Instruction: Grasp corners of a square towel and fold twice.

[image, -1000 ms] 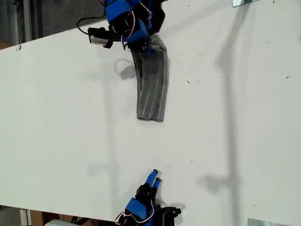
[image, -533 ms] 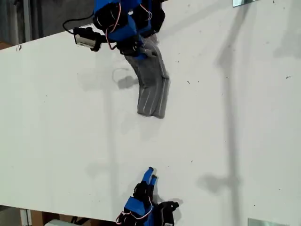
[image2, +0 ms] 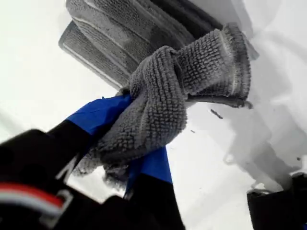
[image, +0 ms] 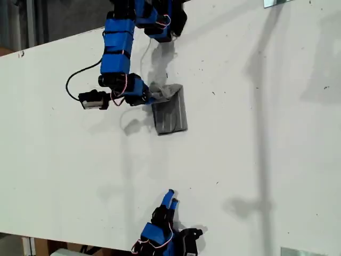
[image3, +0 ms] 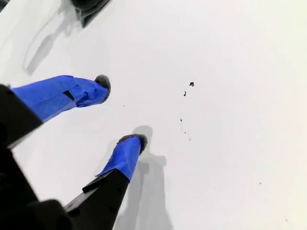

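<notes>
My first gripper (image: pixel 151 96), upper left of centre in the exterior view, was clamped on a bunched corner (image2: pixel 158 110) of the towel (image: pixel 170 109). Since 1.0 s ago it had carried that end over, shortening the long strip: second fold likely nearly made. My second gripper (image3: pixel 115 112), bottom centre, hovered parted and empty above the counter (image: pixel 266 149).

No text, label, brand or number can be read in any of the three views. The white table (image: pixel 256 160) carries only small dark specks (possibly dirt, too small to tell), not letters.
</notes>
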`<move>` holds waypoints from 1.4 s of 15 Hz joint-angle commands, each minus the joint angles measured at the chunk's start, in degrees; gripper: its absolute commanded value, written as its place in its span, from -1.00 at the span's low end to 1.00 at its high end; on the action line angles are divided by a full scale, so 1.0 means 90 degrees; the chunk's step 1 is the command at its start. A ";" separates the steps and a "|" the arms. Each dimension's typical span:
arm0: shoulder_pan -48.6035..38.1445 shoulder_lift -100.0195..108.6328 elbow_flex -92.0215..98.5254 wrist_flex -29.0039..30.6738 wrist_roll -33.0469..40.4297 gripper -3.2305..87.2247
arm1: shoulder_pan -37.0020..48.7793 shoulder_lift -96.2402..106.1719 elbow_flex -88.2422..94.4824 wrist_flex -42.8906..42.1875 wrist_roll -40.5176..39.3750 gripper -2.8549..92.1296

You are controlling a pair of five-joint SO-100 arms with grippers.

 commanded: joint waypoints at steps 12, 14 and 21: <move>-0.0146 -0.0098 0.0059 -0.0107 0.0146 -0.49 | -0.0674 -0.2207 -0.2539 -0.0703 -0.1260 -0.33; -0.0156 -0.0098 0.0059 -0.0117 0.0166 -0.49 | -0.0791 -0.1514 -0.2588 -0.0459 -0.1260 -0.34; -0.0225 -0.0156 0.0068 -0.0127 0.0254 -0.49 | -0.0225 0.3857 0.0889 -0.0176 -0.0742 -0.36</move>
